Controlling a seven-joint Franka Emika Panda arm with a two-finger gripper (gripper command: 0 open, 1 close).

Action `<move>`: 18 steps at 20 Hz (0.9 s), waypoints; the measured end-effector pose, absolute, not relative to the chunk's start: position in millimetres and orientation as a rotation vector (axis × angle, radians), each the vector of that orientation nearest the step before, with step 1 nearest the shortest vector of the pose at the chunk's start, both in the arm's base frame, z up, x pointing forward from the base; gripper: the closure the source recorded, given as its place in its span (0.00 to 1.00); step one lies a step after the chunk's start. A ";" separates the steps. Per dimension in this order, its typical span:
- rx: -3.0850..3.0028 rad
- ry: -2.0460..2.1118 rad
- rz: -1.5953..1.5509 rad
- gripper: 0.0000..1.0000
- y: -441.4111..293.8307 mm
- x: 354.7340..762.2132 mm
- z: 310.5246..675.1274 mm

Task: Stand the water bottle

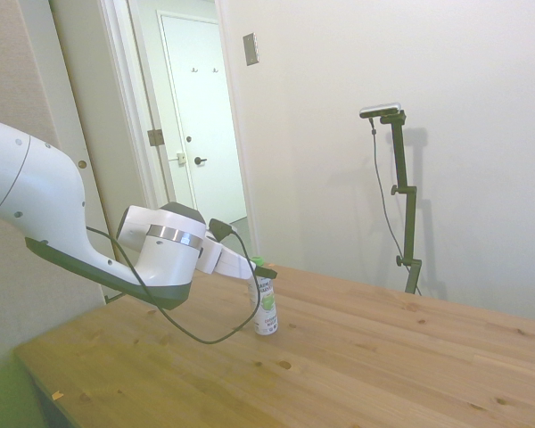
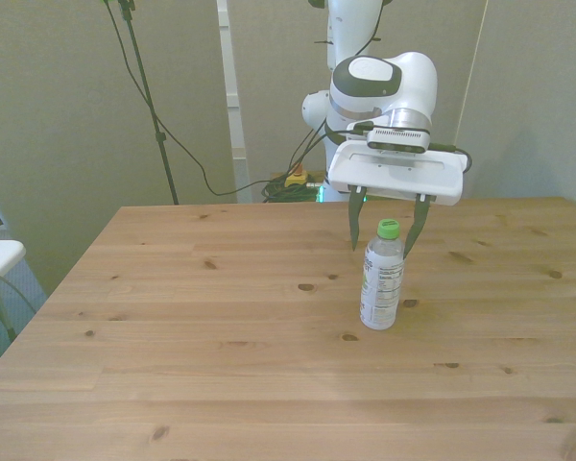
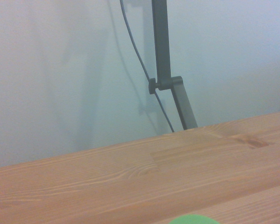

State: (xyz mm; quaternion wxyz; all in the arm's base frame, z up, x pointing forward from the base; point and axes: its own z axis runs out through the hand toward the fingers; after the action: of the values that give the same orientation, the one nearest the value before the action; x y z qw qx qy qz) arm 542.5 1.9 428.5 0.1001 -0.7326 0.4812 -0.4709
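Standing upright on the wooden table (image 2: 221, 317), the water bottle (image 2: 382, 277) rests on its own base, so the task looks done. Spread wide, the gripper (image 2: 384, 229) straddles the green cap (image 2: 389, 229) without touching, leaving room to withdraw

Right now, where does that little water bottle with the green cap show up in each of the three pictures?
Side view: the water bottle stands upright on the wooden table, just left of middle, at the end effector.
Front view: the water bottle stands right of middle, its neck between the open fingers.
Wrist view: only its green cap peeks in at the edge.
Shared landmark: the green cap.
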 end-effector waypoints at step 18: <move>-2.175 1.311 -1.310 0.00 55.9 495.0 494.3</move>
State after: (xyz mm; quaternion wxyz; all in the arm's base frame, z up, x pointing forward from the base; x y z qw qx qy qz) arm 495.0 55.9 494.3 0.1418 -0.7535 0.4541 -0.4539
